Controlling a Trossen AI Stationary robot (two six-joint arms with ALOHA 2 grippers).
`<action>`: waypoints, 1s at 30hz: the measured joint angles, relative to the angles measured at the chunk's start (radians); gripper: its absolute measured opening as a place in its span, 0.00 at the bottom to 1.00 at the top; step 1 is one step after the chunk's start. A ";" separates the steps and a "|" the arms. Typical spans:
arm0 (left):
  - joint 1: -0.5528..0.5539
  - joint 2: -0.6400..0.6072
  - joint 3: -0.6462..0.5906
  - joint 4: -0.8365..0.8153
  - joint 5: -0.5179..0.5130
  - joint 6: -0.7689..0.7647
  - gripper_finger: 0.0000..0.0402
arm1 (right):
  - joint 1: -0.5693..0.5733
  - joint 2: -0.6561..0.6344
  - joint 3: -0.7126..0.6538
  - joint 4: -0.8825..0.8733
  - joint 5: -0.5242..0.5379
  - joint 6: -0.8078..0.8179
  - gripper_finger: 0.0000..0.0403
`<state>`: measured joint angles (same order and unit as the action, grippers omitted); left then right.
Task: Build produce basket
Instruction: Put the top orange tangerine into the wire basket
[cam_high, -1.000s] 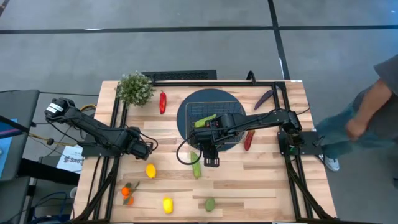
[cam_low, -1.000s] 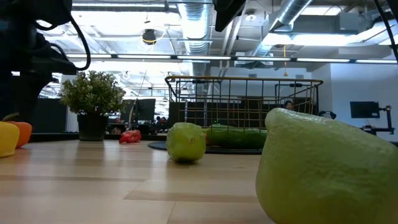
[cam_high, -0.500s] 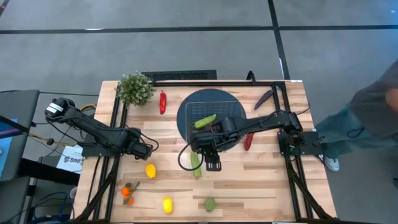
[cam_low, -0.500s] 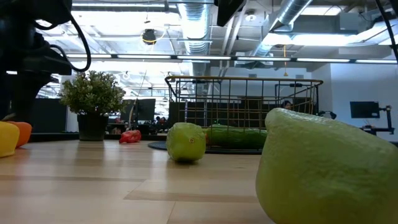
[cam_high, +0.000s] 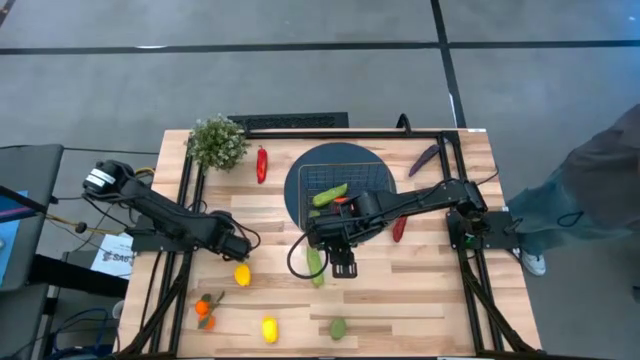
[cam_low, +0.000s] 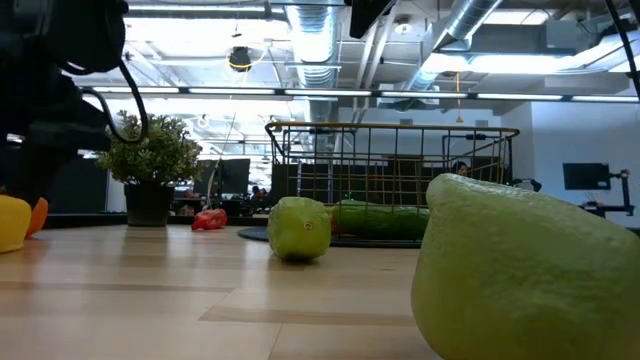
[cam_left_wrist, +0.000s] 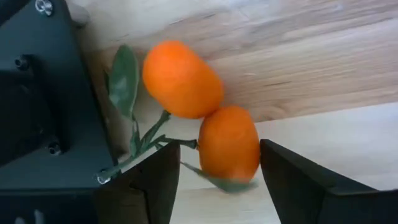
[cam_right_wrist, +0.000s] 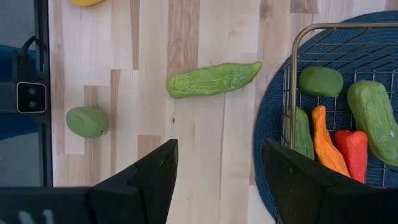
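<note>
Though wire, basket (cam_right_wrist: 323, 93) (carrot (cam_right_wrist: 326, 146) inside)

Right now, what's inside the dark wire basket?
In the dark wire basket, the right wrist view shows a lime, two cucumbers, an orange carrot and a red pepper; the rest is hidden.

Two dark jointed arms with looping black cables; left arm (cam_high: 150, 208) bears a white-capped joint.

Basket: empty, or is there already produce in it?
Partly filled. The right wrist view shows the basket holding a carrot, a red pepper and several green pieces; a cucumber lies outside on the table.
</note>
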<state>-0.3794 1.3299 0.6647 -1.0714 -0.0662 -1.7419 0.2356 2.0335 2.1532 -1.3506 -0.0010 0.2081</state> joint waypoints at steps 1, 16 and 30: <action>0.000 -0.001 0.000 0.005 0.000 0.006 0.50 | 0.000 0.000 0.000 -0.001 0.000 0.000 0.62; 0.000 -0.002 0.021 0.025 -0.022 0.079 0.10 | 0.000 0.000 0.000 0.000 0.000 0.010 0.62; 0.000 -0.002 0.160 -0.070 -0.145 0.133 0.09 | 0.000 0.000 0.000 0.001 0.000 0.053 0.62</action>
<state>-0.3796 1.3281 0.8242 -1.1413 -0.2117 -1.6084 0.2352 2.0335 2.1532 -1.3500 -0.0006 0.2611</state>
